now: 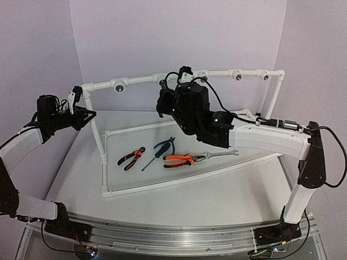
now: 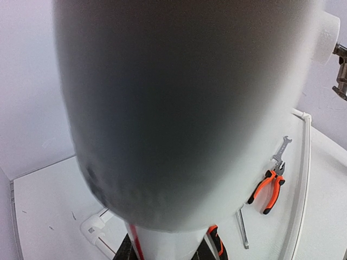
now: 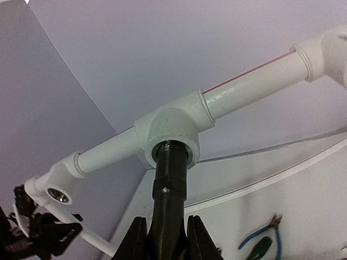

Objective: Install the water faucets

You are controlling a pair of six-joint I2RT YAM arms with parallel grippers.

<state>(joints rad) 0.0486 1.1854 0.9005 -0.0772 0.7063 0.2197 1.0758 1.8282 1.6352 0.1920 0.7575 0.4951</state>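
Observation:
A black water faucet (image 3: 171,179) stands with its threaded end inside the socket of a white tee fitting (image 3: 171,127) on the upper pipe rail. My right gripper (image 3: 166,222) is shut on the faucet's body, with a finger on each side. From above, the right gripper (image 1: 167,100) sits just below the rail's second tee (image 1: 162,80) from the left, and the faucet is mostly hidden behind it. At the frame's left corner my left gripper (image 1: 81,116) is closed around the upright white pipe (image 2: 179,108). That pipe fills the left wrist view as a blur, with the dark fingers (image 2: 209,246) either side of it.
Inside the white pipe frame (image 1: 179,181) on the table lie orange-handled pliers (image 1: 179,160), orange-and-black pliers (image 1: 131,158), blue-handled cutters (image 1: 164,145) and a wrench (image 1: 221,155). More tee sockets (image 1: 119,85) (image 1: 237,76) face forward along the upper rail.

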